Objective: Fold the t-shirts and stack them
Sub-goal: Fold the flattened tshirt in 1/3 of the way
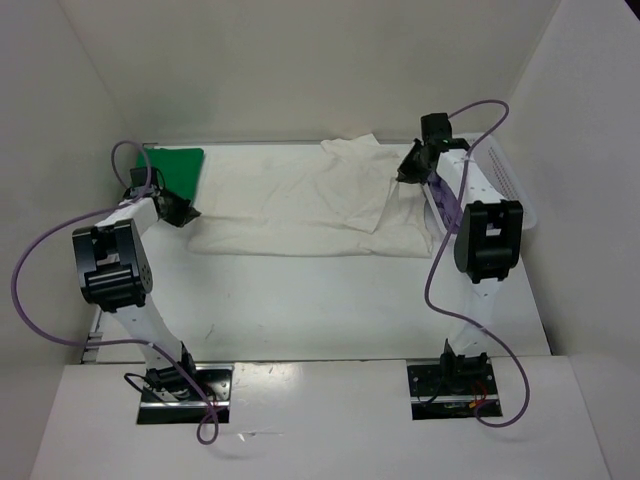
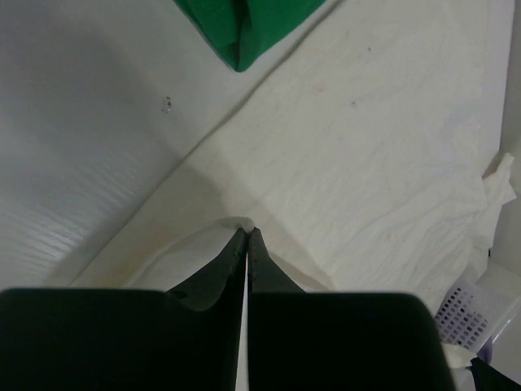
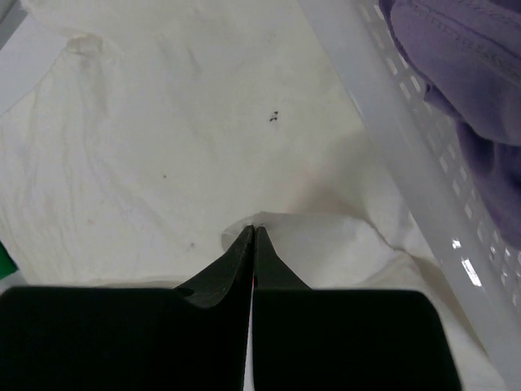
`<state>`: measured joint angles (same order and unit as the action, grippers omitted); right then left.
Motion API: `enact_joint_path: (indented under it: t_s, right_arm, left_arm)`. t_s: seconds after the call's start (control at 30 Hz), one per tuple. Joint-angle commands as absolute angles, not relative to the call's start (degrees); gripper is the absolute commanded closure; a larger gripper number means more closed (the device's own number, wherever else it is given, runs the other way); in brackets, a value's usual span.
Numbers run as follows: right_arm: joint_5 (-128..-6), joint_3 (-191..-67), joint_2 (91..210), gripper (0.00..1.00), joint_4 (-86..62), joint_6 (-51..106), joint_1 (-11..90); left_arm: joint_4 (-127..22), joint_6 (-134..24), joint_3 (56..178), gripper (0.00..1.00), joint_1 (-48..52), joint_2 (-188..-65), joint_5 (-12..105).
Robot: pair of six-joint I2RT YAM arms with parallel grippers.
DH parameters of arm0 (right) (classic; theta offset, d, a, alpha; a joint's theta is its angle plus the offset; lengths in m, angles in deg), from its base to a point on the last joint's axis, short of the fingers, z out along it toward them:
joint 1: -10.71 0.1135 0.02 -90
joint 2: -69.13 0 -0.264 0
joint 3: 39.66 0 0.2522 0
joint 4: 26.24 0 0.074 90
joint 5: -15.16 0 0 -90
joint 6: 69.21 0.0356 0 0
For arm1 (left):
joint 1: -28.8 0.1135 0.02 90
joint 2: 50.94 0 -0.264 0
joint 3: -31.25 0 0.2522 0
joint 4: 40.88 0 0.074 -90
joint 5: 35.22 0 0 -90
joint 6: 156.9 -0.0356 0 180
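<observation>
The white t-shirt [image 1: 300, 210] lies spread across the back middle of the table, its right part lifted and folded over. My left gripper [image 1: 190, 213] is shut on its left edge; in the left wrist view a small ridge of white cloth [image 2: 366, 163] bunches at the left gripper's [image 2: 247, 230] tips. My right gripper [image 1: 405, 175] is shut on a raised fold of the white t-shirt [image 3: 163, 147] at its right side, seen at the right gripper's [image 3: 254, 230] tips. The green t-shirt [image 1: 178, 168] lies folded at the back left. The purple t-shirt [image 3: 464, 65] sits in the basket.
A white mesh basket [image 1: 505, 175] stands at the back right, right beside the right arm, and its wall [image 3: 391, 138] runs close to the right gripper. White walls enclose the table on the left, the back and the right.
</observation>
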<state>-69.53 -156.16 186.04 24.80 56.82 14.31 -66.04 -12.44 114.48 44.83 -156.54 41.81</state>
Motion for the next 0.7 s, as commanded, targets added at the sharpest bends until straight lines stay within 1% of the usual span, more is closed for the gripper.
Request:
enact_joint_path:
  t_s: [0.0,0.03,0.1,0.2,0.23,0.27,0.3,0.33,0.37,0.4,0.43,0.47,0.5,0.53,0.57,0.6,0.63,0.67]
  right_arm:
    - [-71.23,-160.3,187.69,1.0,22.69,55.41,13.79]
    - [-71.23,-160.3,187.7,1.0,22.16,55.41,13.79]
    - [-71.23,-162.05,188.22,0.99,22.15,55.94,13.79]
    - [-71.23,-164.07,188.23,0.93,22.76,55.94,13.79]
    - [-71.23,-164.08,187.44,0.82,23.29,55.33,13.79]
    - [-71.23,-163.56,185.78,0.75,23.29,54.8,13.79]
    - [-71.23,-162.77,184.63,0.69,23.29,54.8,13.79]
    - [-71.23,-161.72,183.32,0.61,22.77,54.28,13.79]
    - [-71.23,-158.4,181.65,0.6,22.77,54.27,13.79]
    - [-70.71,-156.02,177.55,0.58,21.11,54.27,13.79]
    - [-70.7,-149.82,175.15,0.58,20.05,54.97,13.79]
    - [-69.49,-146.19,170.17,0.58,19.0,55.93,13.79]
    - [-68.95,-139.19,167.77,0.61,16.9,55.94,13.79]
    - [-68.95,-135.9,165.66,0.67,16.88,56.73,13.79]
    - [-68.95,-133.0,163.72,0.8,16.27,57.25,13.79]
    - [-68.95,-130.27,160.22,0.88,16.26,57.26,13.79]
    - [-68.95,-125.63,158.54,0.93,16.26,57.26,13.18]
    - [-68.95,-123.58,156.87,1.0,16.26,57.78,13.17]
  left_arm:
    - [-64.49,-11.7,116.55,0.96,44.97,-157.64,44.84]
    - [-63.96,-11.18,115.68,0.92,44.97,-157.64,44.85]
    - [-63.44,-10.57,115.15,0.9,44.97,-157.03,45.46]
    - [-63.43,-10.56,113.92,0.76,46.29,-154.67,45.47]
    - [-63.43,-10.56,113.92,0.69,46.9,-153.52,45.47]
    - [-62.91,-10.56,111.83,0.58,46.9,-150.73,45.47]
    - [-62.9,-10.56,110.68,0.55,47.42,-149.13,45.99]
    - [-62.9,-11.26,109.62,0.53,47.43,-147.38,45.99]
    - [-62.9,-11.79,108.48,0.53,47.43,-145.79,47.65]
    - [-62.9,-12.58,105.68,0.53,47.43,-142.64,47.66]
    - [-62.9,-13.11,104.0,0.56,47.43,-141.22,47.66]
    - [-63.43,-13.81,102.42,0.57,47.43,-139.12,47.66]
    - [-63.43,-13.81,99.01,0.59,47.43,-138.31,47.66]
    - [-63.43,-13.81,98.98,0.59,47.43,-137.78,46.53]
    - [-63.95,-14.42,96.19,0.59,47.43,-136.99,45.22]
    - [-64.48,-15.04,95.03,0.59,47.43,-136.99,45.2]
    - [-64.49,-15.04,94.06,0.59,47.43,-136.99,45.2]
    - [-64.49,-15.74,93.45,0.59,47.43,-136.99,45.2]
